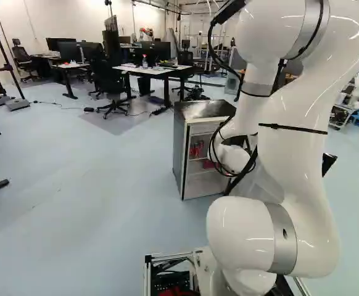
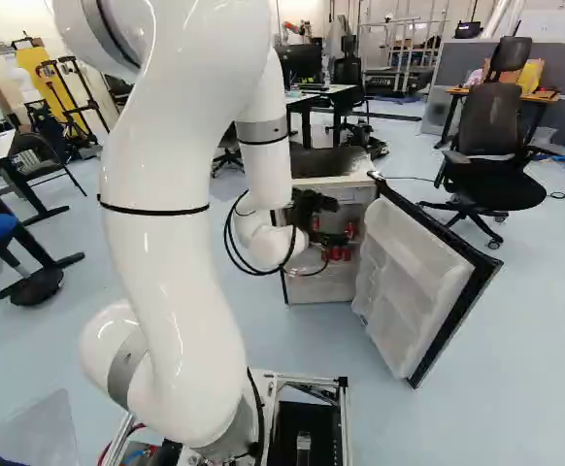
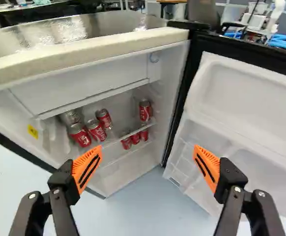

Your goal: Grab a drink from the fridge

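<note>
The black fingers with orange pads (image 3: 85,165) are wide apart, with nothing between them. The drinks are ahead of them, inside the small fridge with a cream top edge (image 3: 84,53). A bunch of shiny red metal cans (image 3: 96,131) sits on the see-through shelf (image 3: 114,142), ahead of the finger farther from the door. One lone red can (image 3: 145,110) stands on that shelf too, ahead of the gap between the fingers. More small red cans (image 3: 135,139) are under it.

The fingers look far too wide to slide in nicely. If they go in like this, one may bump the white inside wall (image 3: 170,64), or push on the open black door with a white lining (image 3: 246,98), ahead of the other finger. The bunch is squashed close, so a finger poking in there could tip a can over. The lone can seems easier, but it is near the wall, so that finger might get stuck. Going in too low could hit the shelf's edge. Going in too high could hit the white box (image 3: 79,88) above the cans.
</note>
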